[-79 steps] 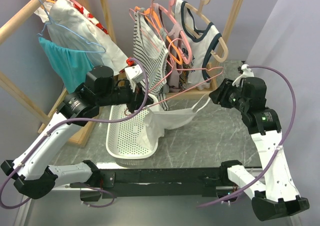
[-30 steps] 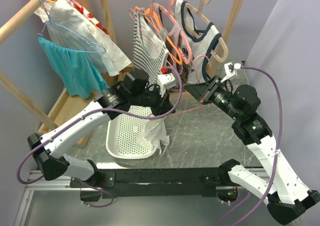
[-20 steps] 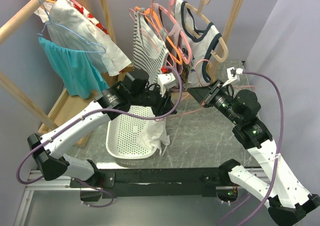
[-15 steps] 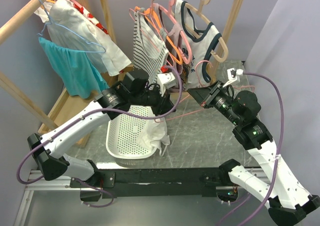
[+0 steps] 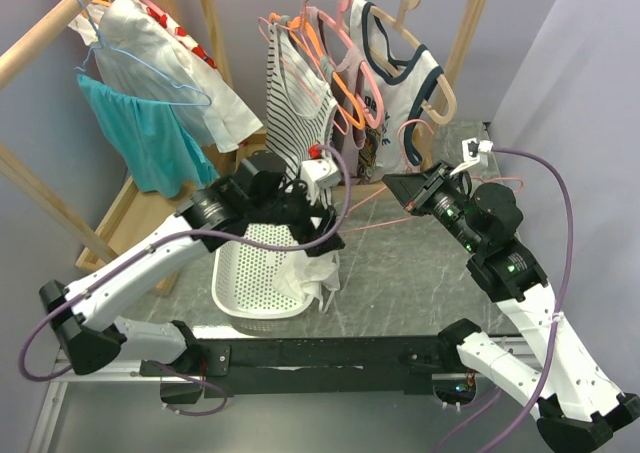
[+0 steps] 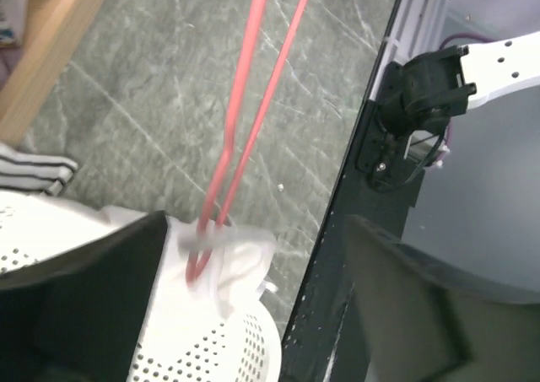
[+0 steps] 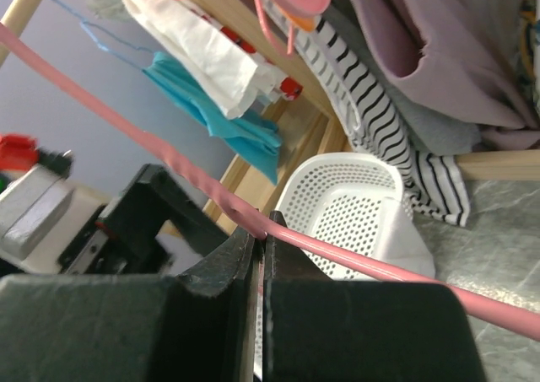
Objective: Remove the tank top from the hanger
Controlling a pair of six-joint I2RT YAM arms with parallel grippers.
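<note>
Tank top [image 5: 315,273] was slumped over the right end of the basket [image 5: 225,283], straight under the left gripper [image 5: 322,235], whose jaws gaped wide. Right gripper [image 7: 259,255] was pinched on the pink hanger [image 7: 354,260], which ran lengthwise from it down into the cloth.

Grey table [image 5: 415,273] — white basket [image 5: 243,270] (perforated) rests on it.

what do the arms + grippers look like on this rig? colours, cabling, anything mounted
The left arm and right arm match: white shells on the long links, black round joint housings. A purple cable loops loosely along each. The left gripper and right gripper are black, each with two flat fingers. A small white bracket sits at each wrist.
</note>
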